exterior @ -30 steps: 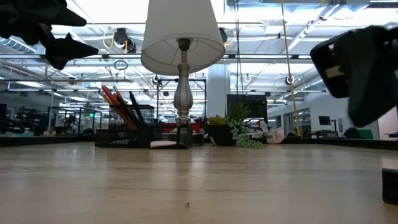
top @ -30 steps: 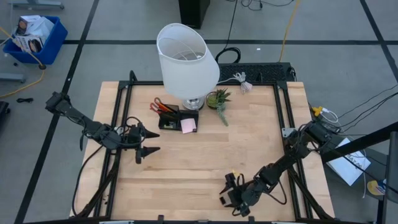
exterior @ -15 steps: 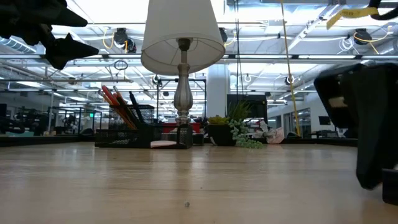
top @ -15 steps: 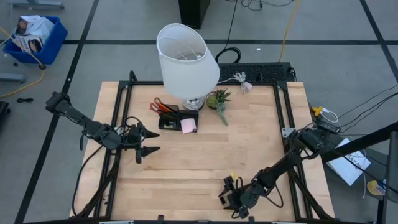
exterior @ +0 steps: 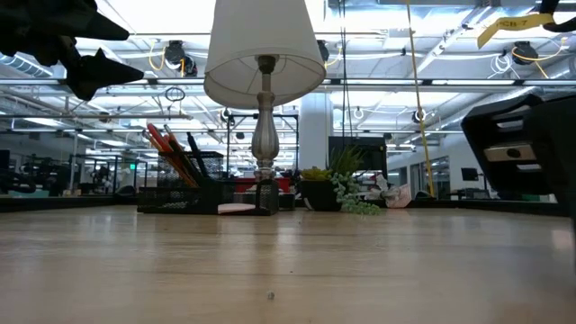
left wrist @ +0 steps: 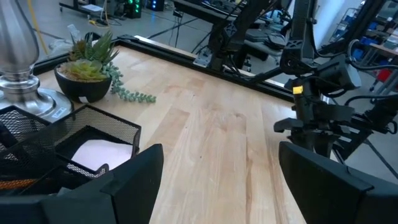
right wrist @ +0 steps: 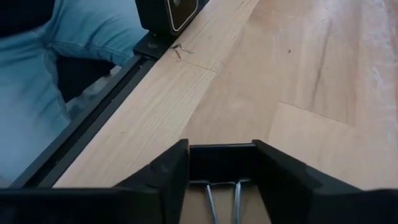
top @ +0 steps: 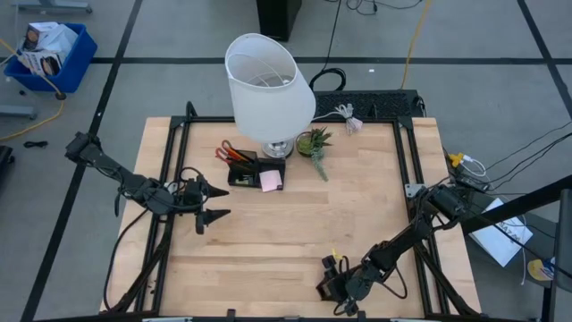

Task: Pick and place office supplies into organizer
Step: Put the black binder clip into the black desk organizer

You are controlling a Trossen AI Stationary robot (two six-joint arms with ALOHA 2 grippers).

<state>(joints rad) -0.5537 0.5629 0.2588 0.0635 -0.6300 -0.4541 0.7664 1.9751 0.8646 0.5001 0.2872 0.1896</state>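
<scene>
Between the right gripper's (right wrist: 222,171) two dark fingers (right wrist: 163,177) we see a small black binder clip (right wrist: 222,163) held, its wire handles pointing back toward the wrist; the fingers are closed onto it from both sides. In the high view this gripper (top: 332,288) sits low near the table's (top: 357,215) front edge, at about 5 o'clock from the table's middle, with the right arm running back toward 3 o'clock. Past the clip, the wrist camera shows bare wood, a black frame rail and someone's blue-jeaned leg (right wrist: 43,74) beyond the table edge.

Our left gripper (top: 213,203) hangs above the table at about 9 o'clock, its fingers (left wrist: 130,180) spread apart with nothing between them. It faces 3 o'clock, across the bare table.

We find the organizer (top: 254,172), a black mesh box, at about 11 o'clock from the table's middle, just beside the lamp's (top: 268,85) base. Red-handled scissors (top: 228,152), orange pencils (exterior: 162,144) and black pens (exterior: 195,151) stand in its tall compartment, and the pink sticky-note pad (top: 271,181) lies at its 3 o'clock end. A small potted plant (top: 315,143) stands at the lamp's 3 o'clock side.
</scene>
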